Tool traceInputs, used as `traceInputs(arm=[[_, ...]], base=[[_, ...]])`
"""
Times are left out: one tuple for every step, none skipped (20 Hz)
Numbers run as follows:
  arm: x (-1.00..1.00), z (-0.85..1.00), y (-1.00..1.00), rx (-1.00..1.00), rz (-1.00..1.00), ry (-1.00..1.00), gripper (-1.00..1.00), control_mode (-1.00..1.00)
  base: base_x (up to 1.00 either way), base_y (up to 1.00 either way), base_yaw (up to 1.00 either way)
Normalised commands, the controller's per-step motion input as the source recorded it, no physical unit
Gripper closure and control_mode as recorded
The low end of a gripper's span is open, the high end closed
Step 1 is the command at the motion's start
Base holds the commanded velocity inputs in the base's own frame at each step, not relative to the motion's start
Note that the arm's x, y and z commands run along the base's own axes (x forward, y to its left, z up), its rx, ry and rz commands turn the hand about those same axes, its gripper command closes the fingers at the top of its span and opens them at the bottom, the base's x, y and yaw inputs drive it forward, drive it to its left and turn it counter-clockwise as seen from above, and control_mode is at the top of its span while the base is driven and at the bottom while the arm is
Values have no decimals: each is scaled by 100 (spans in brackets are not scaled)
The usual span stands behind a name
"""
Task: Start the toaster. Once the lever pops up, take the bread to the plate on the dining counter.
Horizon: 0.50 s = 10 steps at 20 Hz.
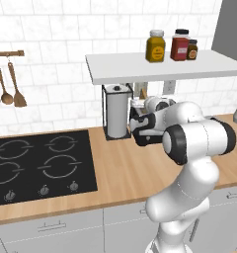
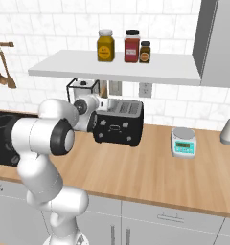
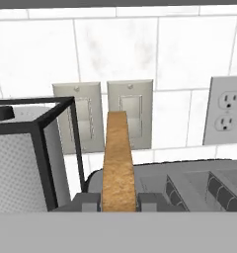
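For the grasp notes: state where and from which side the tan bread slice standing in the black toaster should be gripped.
Grip the square tan bread slice across its two broad faces on the part standing above the black boxy toaster, coming in roughly level from the front. It stands upright and edge-on, thin enough for the fingers, with its lower part sunk in the slot. The gripper already straddles it there.

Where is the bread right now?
In the hand view, the bread stands upright between the gripper fingers, just above the toaster, with the paper-towel holder on its left.
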Motion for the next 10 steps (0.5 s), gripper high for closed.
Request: traceInputs(arm=[[-14,78,0,0,0,-17,100,-100],[-13,74,0,0,0,-15,100,-100],[-3,77,0,0,0,-7,100,-100],[-7,69,0,0,0,-7,100,-100],[-8,59,0,0,0,-3,100,-100],[-3,22,0,0,0,0,100,-100],[0,0,0,0,0,0,100,-100],[0,0,0,0,0,0,100,-100],[0,0,0,0,0,0,100,-100],[0,0,0,0,0,0,100,-100]], base=[[0,0,0],[0,0,0],[0,0,0],[0,0,0],[0,0,0],[0,0,0],[0,0,0],[0,0,0],[0,0,0],[0,0,0]])
